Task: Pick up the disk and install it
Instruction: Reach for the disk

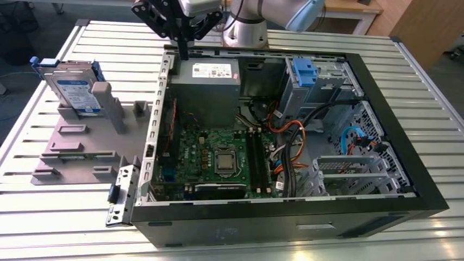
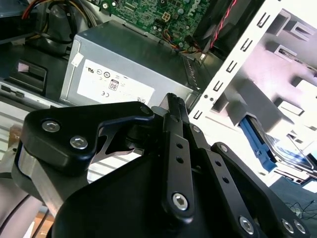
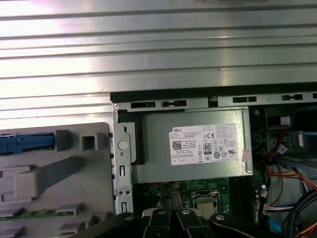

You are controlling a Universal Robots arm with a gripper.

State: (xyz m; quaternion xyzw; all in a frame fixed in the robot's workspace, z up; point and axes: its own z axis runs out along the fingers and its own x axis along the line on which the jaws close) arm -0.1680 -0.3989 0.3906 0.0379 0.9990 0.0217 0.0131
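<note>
The disk (image 1: 75,91) stands on edge in a slot of the grey fixture plate (image 1: 80,147) at the exterior view's left, with its blue-and-white label facing out and blue rails round it. My gripper (image 1: 183,52) hangs shut with nothing in it. It is above the back left corner of the open computer case (image 1: 290,217), over the power supply (image 1: 206,81) and to the right of the disk, well apart from it. In the second wrist view the black fingers (image 2: 173,106) meet at one tip, and the disk's blue edge (image 2: 256,143) lies beyond the case wall.
Inside the case lie the green motherboard (image 1: 217,157), orange and blue cables (image 1: 290,130) and a drive cage with a blue clip (image 1: 305,73) at the back right. A loose metal bracket (image 1: 121,196) lies beside the case. Everything rests on a slatted metal table (image 1: 58,228).
</note>
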